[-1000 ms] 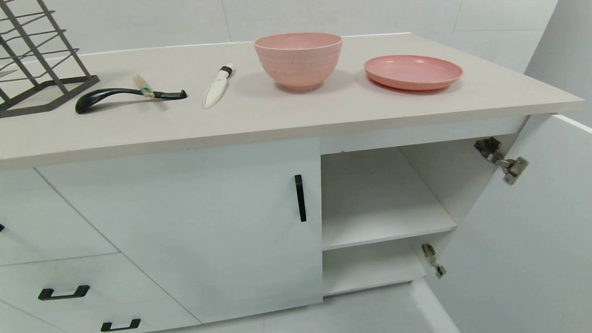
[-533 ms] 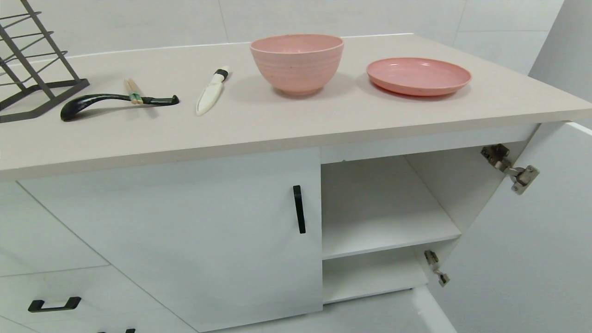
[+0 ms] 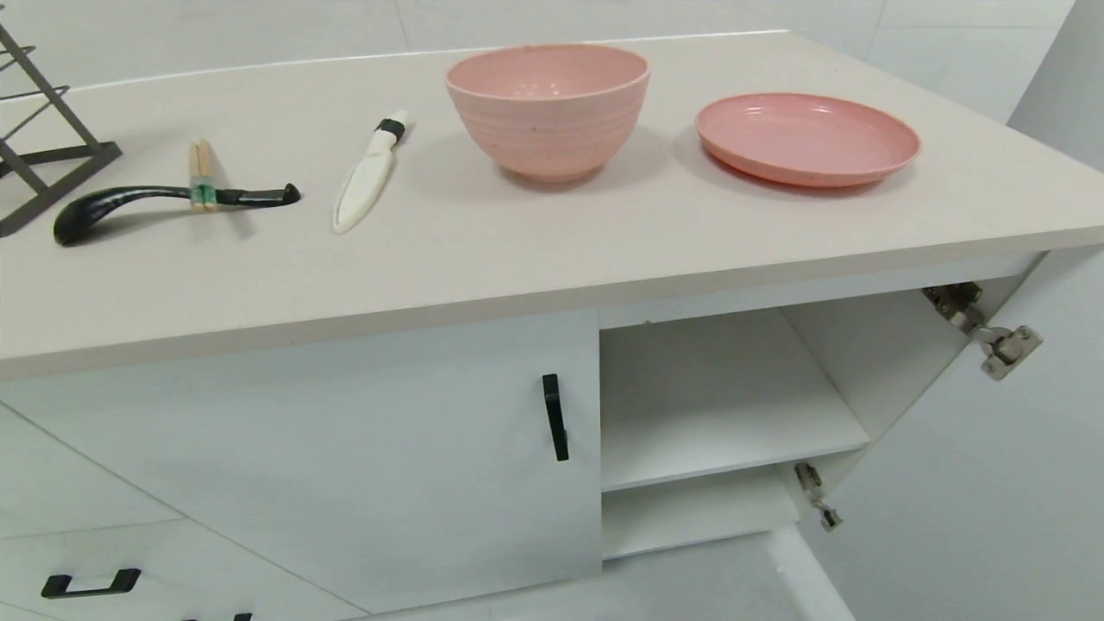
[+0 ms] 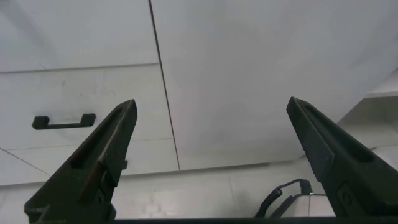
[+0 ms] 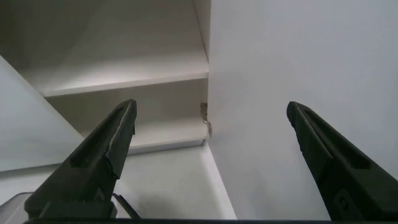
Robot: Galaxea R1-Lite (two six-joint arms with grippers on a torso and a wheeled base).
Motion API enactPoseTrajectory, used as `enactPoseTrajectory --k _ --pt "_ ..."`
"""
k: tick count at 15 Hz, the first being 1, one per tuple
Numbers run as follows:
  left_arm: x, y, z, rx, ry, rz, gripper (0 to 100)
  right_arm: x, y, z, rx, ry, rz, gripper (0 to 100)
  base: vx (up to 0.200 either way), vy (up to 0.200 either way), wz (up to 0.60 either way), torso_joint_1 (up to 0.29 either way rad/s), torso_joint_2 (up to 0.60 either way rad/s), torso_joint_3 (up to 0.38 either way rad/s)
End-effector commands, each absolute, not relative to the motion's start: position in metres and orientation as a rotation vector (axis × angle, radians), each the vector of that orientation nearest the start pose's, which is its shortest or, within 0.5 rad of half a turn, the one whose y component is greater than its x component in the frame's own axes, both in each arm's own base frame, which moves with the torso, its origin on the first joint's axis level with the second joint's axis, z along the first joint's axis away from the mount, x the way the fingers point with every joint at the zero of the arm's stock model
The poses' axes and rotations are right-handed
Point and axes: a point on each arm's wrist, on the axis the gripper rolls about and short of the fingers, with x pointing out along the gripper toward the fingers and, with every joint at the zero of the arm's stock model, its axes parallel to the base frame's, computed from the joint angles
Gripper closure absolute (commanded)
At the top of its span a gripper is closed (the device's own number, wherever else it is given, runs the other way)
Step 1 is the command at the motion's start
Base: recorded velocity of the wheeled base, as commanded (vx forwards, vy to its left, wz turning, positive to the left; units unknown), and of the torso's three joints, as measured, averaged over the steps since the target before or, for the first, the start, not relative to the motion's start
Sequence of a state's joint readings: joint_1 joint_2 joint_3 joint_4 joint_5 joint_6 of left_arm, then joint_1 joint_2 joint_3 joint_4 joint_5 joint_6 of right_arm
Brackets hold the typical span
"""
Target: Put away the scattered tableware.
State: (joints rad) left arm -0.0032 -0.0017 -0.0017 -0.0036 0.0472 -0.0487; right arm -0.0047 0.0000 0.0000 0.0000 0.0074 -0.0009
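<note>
On the beige countertop point(image 3: 483, 250) stand a pink bowl point(image 3: 547, 109) and, to its right, a flat pink plate point(image 3: 806, 138). Left of the bowl lie a white knife with a black band point(image 3: 367, 171), a black ladle point(image 3: 155, 205) and a pair of chopsticks point(image 3: 201, 162) resting across the ladle's handle. My left gripper point(image 4: 211, 118) is open, low in front of the white cabinet doors. My right gripper point(image 5: 211, 118) is open too, facing the open cabinet's shelves point(image 5: 124, 81). Nothing sits between either pair of fingers.
A dark wire rack point(image 3: 43, 147) stands at the counter's far left. Below the counter, the right cabinet door point(image 3: 992, 466) hangs open, showing two bare white shelves point(image 3: 716, 405). The left door has a black handle point(image 3: 555, 417); a drawer handle point(image 3: 90, 585) is at the lower left.
The whole head view has shifted: the camera has come closer and tilted, so counter and cabinet look larger and sit lower. The tableware itself has not moved.
</note>
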Motion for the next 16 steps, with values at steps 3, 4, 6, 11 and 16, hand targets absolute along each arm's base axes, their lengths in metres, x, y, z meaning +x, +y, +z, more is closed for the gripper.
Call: enactPoseTrajectory --k 3,4,6,11,16 --pt "-0.0229 0.0011 0.0764 -0.049 -0.007 0.044 0 -0.0228 0.0003 0.0755 -0.003 0.0 0.003 0 0.0 0.0 0.0 0.201 -0.66 -0.209" --pt "-0.0229 0.0011 0.0764 -0.051 -0.007 0.044 0 -0.0228 0.0003 0.0755 -0.003 0.0 0.003 0 0.0 0.0 0.0 0.217 -0.55 -0.203" --pt "-0.0229 0.0012 0.0764 -0.054 -0.007 0.046 0 -0.0228 0.0003 0.0755 -0.003 0.0 0.003 0 0.0 0.0 0.0 0.246 -0.5 -0.215" --pt "-0.0229 0.0011 0.0764 -0.054 -0.007 0.044 0 -0.0228 0.0003 0.0755 -0.003 0.0 0.003 0 0.0 0.0 0.0 0.16 -0.48 -0.215" --pt "-0.0229 0.0011 0.0764 -0.054 -0.007 0.044 0 -0.0228 0.0003 0.0755 -0.003 0.0 0.003 0 0.0 0.0 0.0 0.368 -0.5 -0.236"
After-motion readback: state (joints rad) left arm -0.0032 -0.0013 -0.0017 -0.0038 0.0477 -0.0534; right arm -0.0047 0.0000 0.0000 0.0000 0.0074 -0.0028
